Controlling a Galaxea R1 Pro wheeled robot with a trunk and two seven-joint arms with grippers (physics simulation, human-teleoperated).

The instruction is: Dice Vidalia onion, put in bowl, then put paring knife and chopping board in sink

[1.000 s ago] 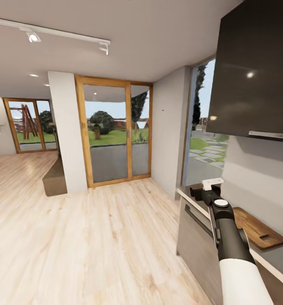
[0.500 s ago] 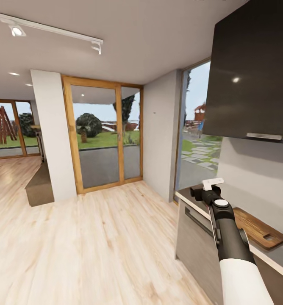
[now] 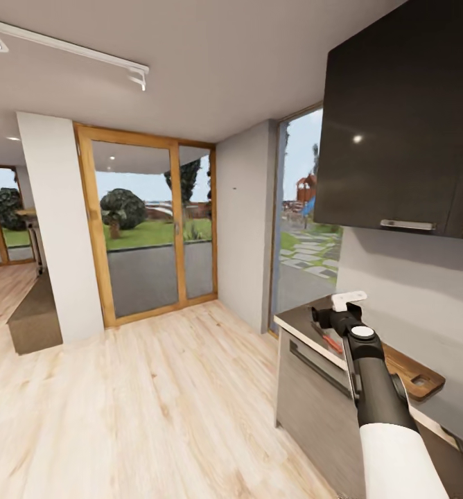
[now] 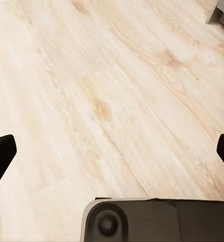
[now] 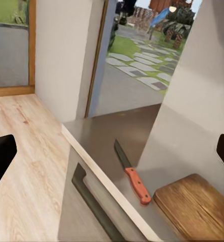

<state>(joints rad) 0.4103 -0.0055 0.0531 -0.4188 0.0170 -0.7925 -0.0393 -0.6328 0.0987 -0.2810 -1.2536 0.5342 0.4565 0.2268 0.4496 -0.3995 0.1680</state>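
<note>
The brown wooden chopping board (image 3: 406,372) lies on the dark grey countertop (image 3: 299,320) against the pale wall, at the right of the head view. Just beside its far end rests the paring knife (image 5: 131,174), dark blade and orange-red handle; a sliver of the knife (image 3: 332,340) peeks out beside my right arm. My right gripper (image 5: 113,154) hovers above the counter's end, open and holding nothing, looking down at the knife and the board (image 5: 196,207). My left gripper (image 4: 112,151) is open over the light wood floor.
Glossy black upper cabinets (image 3: 398,118) hang over the counter. A grey lower unit with a bar handle (image 3: 315,367) faces the wood floor (image 3: 155,402). Glass doors (image 3: 148,235) and a white pillar (image 3: 55,222) stand beyond.
The camera has turned right, so the room slid left in the picture. More of the counter end and a bit of the knife have come into sight. My right arm keeps its pose.
</note>
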